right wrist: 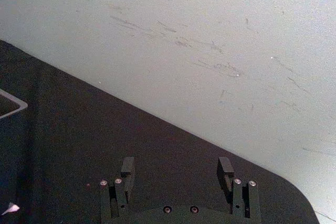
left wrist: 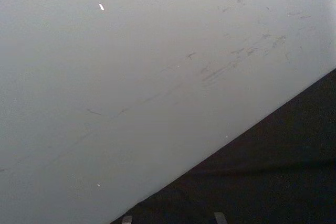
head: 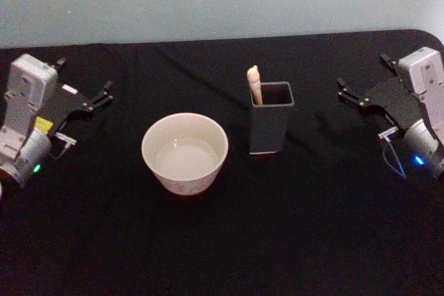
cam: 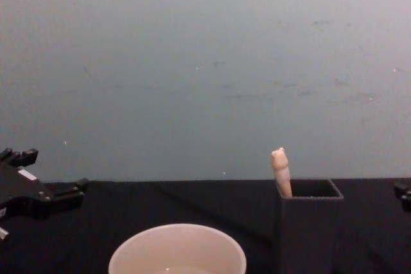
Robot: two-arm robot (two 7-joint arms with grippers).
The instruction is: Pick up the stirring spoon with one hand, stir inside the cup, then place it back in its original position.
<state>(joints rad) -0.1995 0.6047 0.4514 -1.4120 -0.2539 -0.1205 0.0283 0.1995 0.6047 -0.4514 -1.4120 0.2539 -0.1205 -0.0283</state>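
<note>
Your right hand [head: 343, 91] waits at the right edge of the desk [head: 222, 254], spread and empty; left hand [head: 106, 94] is parked opposite, also spread. The stirring spoon [head: 254, 82] stands in the far-left corner of the grey holder [head: 269, 129]. It's likely light, stiff and slick, so pinch the peach handle above the rim and lift straight up. The cup [head: 184, 152] sits just left of the holder.

Dim, even light; a faint diagonal shadow crosses the black tablecloth [head: 201, 240]
</note>
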